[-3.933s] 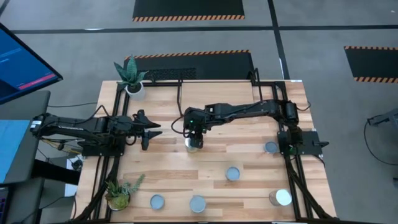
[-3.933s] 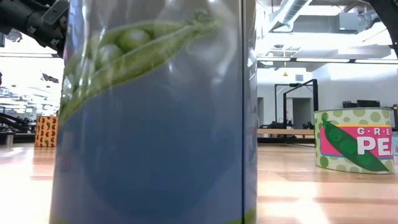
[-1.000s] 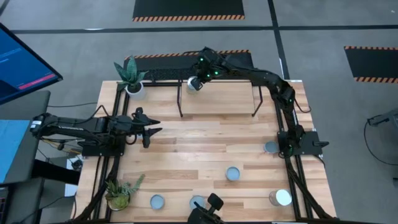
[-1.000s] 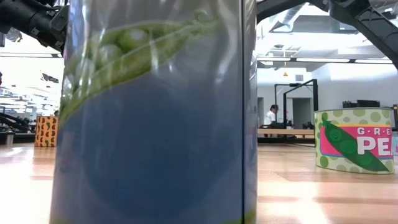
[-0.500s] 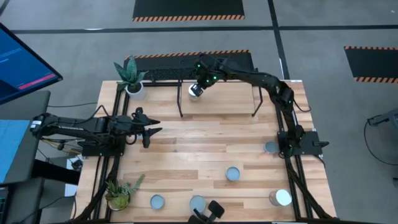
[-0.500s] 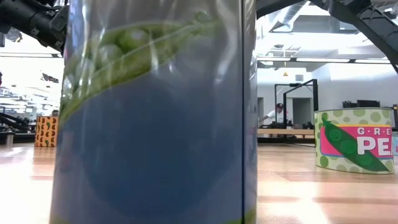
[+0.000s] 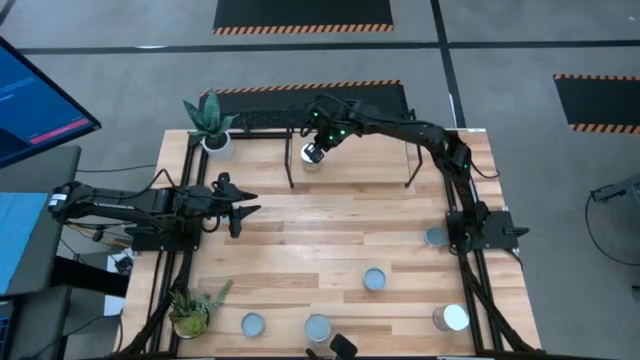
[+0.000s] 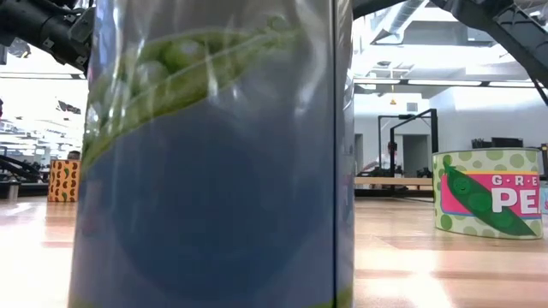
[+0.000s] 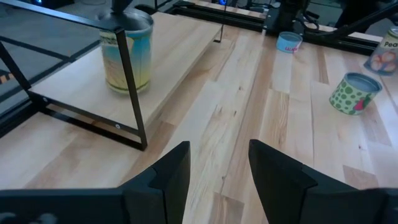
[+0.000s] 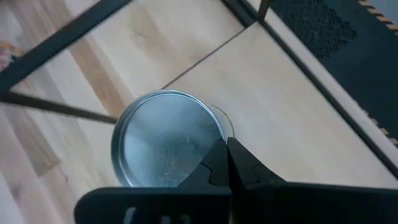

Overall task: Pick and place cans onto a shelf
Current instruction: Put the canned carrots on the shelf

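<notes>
Six cans were counted. One can (image 7: 313, 155) stood upright at the left end of the shelf (image 7: 370, 160), which sat along the far edge of the surface (image 7: 330, 240). Five others remained on the surface: one near can (image 7: 252, 324) toward the left, one beside it (image 7: 317, 326), one mid-surface (image 7: 375, 279), one at the right by the arm base (image 7: 435, 237), and one at the near right corner (image 7: 452, 318).

Handling, judged: stiff metal tins, likely moderately heavy if full, with smooth sides that could slip; best gripped across the side wall, midway up, not by the flat lid.

Right gripper (image 7: 318, 150): fingers clenched together on the shelved can's thin rim. Left gripper (image 7: 240, 210): fingers spread, holding nothing, waiting over the left side of the surface.

Surface: pale wood planks, black frame rails at both sides, two potted plants (image 7: 210, 125) on the left. Room: grey floor with hazard-striped mats (image 7: 303, 14); a monitor (image 7: 35, 100) at far left.
</notes>
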Robot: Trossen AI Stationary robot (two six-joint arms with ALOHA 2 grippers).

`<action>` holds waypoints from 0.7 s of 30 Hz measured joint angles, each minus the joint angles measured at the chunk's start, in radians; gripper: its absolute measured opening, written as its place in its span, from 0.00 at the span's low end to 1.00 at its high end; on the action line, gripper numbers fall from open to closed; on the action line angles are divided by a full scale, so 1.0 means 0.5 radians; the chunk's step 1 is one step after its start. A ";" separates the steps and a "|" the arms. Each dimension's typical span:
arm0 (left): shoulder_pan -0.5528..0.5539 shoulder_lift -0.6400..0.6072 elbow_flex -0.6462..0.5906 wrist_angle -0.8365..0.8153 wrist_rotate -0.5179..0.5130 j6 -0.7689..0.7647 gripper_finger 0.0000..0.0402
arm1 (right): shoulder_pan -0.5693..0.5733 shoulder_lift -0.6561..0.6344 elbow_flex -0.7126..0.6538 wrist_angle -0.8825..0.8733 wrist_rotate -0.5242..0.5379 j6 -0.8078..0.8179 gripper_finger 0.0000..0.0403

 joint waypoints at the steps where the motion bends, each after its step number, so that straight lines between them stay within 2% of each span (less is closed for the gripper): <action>1: 0.000 0.000 0.000 0.000 0.000 0.000 0.38 | 0.006 0.000 0.000 -0.021 0.000 0.000 0.00; 7: 0.000 0.000 0.000 -0.001 0.001 -0.002 0.38 | 0.038 -0.002 -0.108 0.050 -0.002 0.026 0.03; 21: 0.000 0.000 0.000 -0.012 0.001 -0.004 0.38 | 0.017 -0.002 -0.117 0.184 0.016 -0.026 0.16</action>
